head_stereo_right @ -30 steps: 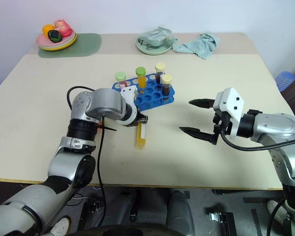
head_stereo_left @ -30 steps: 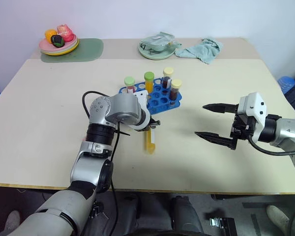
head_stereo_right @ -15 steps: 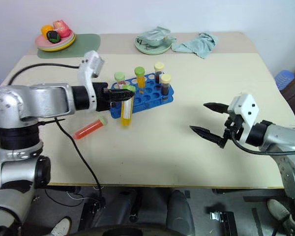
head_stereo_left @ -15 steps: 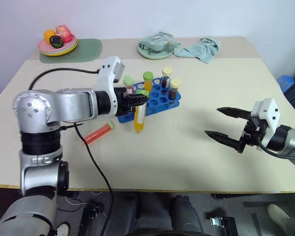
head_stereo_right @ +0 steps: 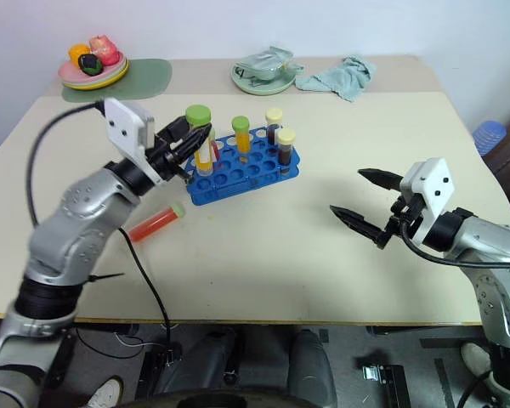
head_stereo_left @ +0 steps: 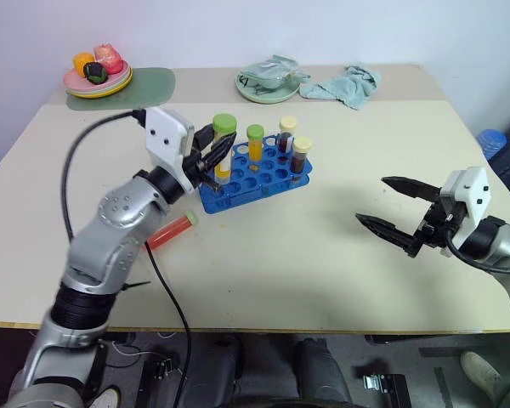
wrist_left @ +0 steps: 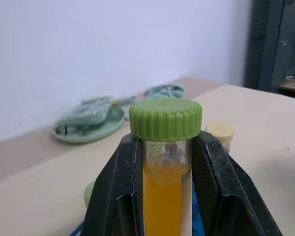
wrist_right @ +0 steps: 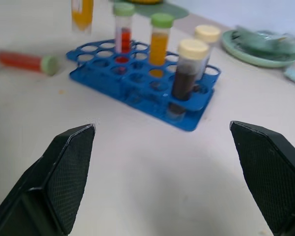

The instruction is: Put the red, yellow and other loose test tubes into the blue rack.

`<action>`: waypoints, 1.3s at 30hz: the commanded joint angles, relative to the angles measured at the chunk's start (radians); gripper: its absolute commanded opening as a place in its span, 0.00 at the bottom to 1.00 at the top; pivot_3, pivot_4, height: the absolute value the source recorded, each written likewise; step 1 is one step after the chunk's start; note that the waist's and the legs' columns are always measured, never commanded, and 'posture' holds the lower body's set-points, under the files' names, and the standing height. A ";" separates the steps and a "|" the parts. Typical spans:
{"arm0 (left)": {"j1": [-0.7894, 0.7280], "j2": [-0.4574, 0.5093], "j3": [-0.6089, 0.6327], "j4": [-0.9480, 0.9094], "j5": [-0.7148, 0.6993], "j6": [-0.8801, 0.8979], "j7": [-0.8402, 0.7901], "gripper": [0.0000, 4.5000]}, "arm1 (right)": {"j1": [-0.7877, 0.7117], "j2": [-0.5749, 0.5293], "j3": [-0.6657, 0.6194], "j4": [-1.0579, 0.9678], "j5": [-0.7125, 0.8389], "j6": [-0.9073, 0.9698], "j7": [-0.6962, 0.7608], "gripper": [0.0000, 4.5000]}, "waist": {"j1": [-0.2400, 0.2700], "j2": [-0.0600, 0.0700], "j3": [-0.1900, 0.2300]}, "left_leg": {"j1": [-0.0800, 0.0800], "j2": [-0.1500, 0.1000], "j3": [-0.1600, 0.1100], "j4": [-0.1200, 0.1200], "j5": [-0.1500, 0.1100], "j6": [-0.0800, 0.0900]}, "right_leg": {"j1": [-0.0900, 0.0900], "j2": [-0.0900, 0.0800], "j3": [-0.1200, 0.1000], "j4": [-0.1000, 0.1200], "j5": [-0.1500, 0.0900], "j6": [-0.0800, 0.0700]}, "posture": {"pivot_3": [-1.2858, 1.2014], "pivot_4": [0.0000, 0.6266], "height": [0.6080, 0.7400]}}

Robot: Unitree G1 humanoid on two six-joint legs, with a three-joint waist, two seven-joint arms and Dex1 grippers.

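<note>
Setting: beige table (head_stereo_left: 323, 255) against a pale wall, with a fruit plate (head_stereo_left: 98, 78) and a crumpled green cloth (head_stereo_left: 347, 85) at the far edge.
Blue rack: blue rack (head_stereo_left: 263, 174) stands mid-table, already carrying a red tube, an orange one and two dark brown ones, all upright.
Yellow tube: yellow tube (wrist_left: 163, 187) is up in the air just beside the rack's near-left corner, upright, green cap on top.
Red tube on table: red tube (head_stereo_left: 168, 232) lies on its side on the table, just left of the rack, pale green cap toward the rack.
Handling: judged light, stiff plastic with a smooth, probably slippery wall; liquid inside will slosh, so keep it upright. Best hold looks to be the barrel just under the cap, where the cap's lip stops it sliding down.
Left gripper: left gripper (wrist_left: 162, 162) is clamped on the yellow tube right below the cap, one finger on each side.
Right gripper: right gripper (head_stereo_left: 397, 209) has its fingers spread wide apart, holding nothing, hovering over bare table well right of the rack.
</note>
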 commanded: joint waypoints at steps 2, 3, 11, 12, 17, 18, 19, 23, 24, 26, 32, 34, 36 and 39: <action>-0.022 -0.102 -0.010 0.131 0.139 -0.219 -0.042 0.18 | -0.010 0.012 -0.025 -0.015 -0.003 -0.021 -0.031 1.00 | 0.000 0.000 0.000 | 0.000 0.000 -0.001 0.000 0.000 0.000 | 0.001 0.000 -0.001 -0.001 0.001 0.001 | 0.52 0.24 1.00; -0.030 -0.129 -0.003 0.159 0.147 -0.236 -0.043 0.18 | -0.007 0.012 -0.027 -0.018 -0.002 -0.021 -0.034 1.00 | -0.001 0.000 0.000 | 0.000 0.000 -0.001 0.000 0.000 0.000 | 0.001 0.000 -0.001 -0.001 0.001 0.001 | 0.52 0.24 1.00; -0.140 -0.272 0.002 0.373 0.222 -0.398 -0.105 0.18 | 0.012 0.001 -0.060 -0.044 0.003 -0.018 -0.052 1.00 | -0.001 -0.001 0.000 | 0.000 0.000 0.000 0.001 0.000 0.001 | 0.001 0.000 -0.001 -0.001 0.001 0.002 | 0.52 0.24 1.00; -0.152 -0.286 0.005 0.398 0.222 -0.409 -0.113 0.18 | 0.018 0.000 -0.065 -0.049 0.003 -0.018 -0.053 1.00 | -0.001 -0.001 0.000 | 0.000 0.000 0.000 0.001 0.000 0.001 | 0.001 0.000 -0.001 -0.001 0.002 0.003 | 0.52 0.24 1.00; -0.205 -0.348 0.009 0.540 0.253 -0.487 -0.133 0.18 | 0.031 -0.002 -0.081 -0.064 0.004 -0.013 -0.056 1.00 | -0.002 -0.001 0.000 | 0.000 0.000 0.000 0.001 0.000 0.001 | 0.001 0.000 -0.001 -0.001 0.002 0.003 | 0.52 0.24 1.00; -0.214 -0.358 0.011 0.567 0.261 -0.500 -0.131 0.18 | 0.033 -0.003 -0.083 -0.067 0.003 -0.011 -0.058 1.00 | -0.002 -0.001 0.000 | 0.000 0.000 0.000 0.001 0.000 0.001 | 0.001 0.000 -0.001 -0.001 0.002 0.003 | 0.52 0.24 1.00; -0.220 -0.365 0.014 0.585 0.268 -0.512 -0.131 0.18 | 0.035 -0.003 -0.084 -0.070 0.004 -0.010 -0.059 1.00 | -0.002 -0.001 0.000 | 0.000 0.000 0.000 0.001 0.000 0.001 | 0.001 0.000 -0.001 -0.001 0.002 0.003 | 0.52 0.24 1.00; -0.218 -0.388 0.009 0.628 0.285 -0.537 -0.141 0.18 | 0.047 -0.004 -0.093 -0.086 0.007 -0.004 -0.067 1.00 | -0.002 -0.001 0.000 | 0.000 0.000 0.000 0.001 0.000 0.001 | 0.001 0.000 -0.001 -0.001 0.002 0.003 | 0.52 0.24 1.00; -0.209 -0.388 0.004 0.632 0.292 -0.541 -0.145 0.18 | 0.051 -0.004 -0.095 -0.092 0.008 -0.001 -0.071 1.00 | -0.002 -0.001 0.000 | 0.000 0.000 0.000 0.001 0.000 0.001 | 0.001 0.000 -0.001 -0.001 0.002 0.003 | 0.52 0.24 1.00; -0.194 -0.385 -0.001 0.639 0.303 -0.551 -0.157 0.18 | 0.062 -0.002 -0.098 -0.100 0.008 0.002 -0.077 1.00 | -0.002 -0.001 0.000 | 0.000 0.000 0.000 0.001 0.000 0.001 | 0.001 0.000 -0.001 -0.001 0.002 0.003 | 0.52 0.24 1.00; -0.173 -0.393 0.000 0.635 0.297 -0.538 -0.189 0.18 | 0.076 0.001 -0.103 -0.118 0.014 0.015 -0.093 1.00 | -0.002 -0.001 0.000 | 0.000 0.000 0.000 0.001 0.000 0.001 | 0.001 0.000 -0.001 -0.001 0.002 0.003 | 0.52 0.24 1.00; -0.170 -0.394 0.001 0.636 0.297 -0.535 -0.191 0.18 | 0.076 0.002 -0.103 -0.123 0.016 0.019 -0.096 1.00 | -0.002 -0.001 0.000 | 0.000 0.000 0.000 0.001 0.000 0.001 | 0.001 0.000 -0.001 -0.001 0.002 0.003 | 0.52 0.24 1.00; -0.169 -0.394 0.003 0.640 0.300 -0.535 -0.193 0.18 | 0.080 0.004 -0.104 -0.123 0.017 0.019 -0.096 1.00 | -0.002 -0.001 0.000 | 0.000 0.000 0.000 0.001 0.000 0.001 | 0.001 0.000 -0.001 -0.001 0.002 0.003 | 0.52 0.24 1.00; -0.168 -0.394 0.006 0.642 0.303 -0.533 -0.194 0.18 | 0.098 0.007 -0.113 -0.124 0.024 0.012 -0.087 1.00 | -0.002 -0.001 0.000 | 0.000 0.000 0.000 0.001 0.000 0.001 | 0.001 0.000 -0.001 -0.001 0.002 0.003 | 0.52 0.24 1.00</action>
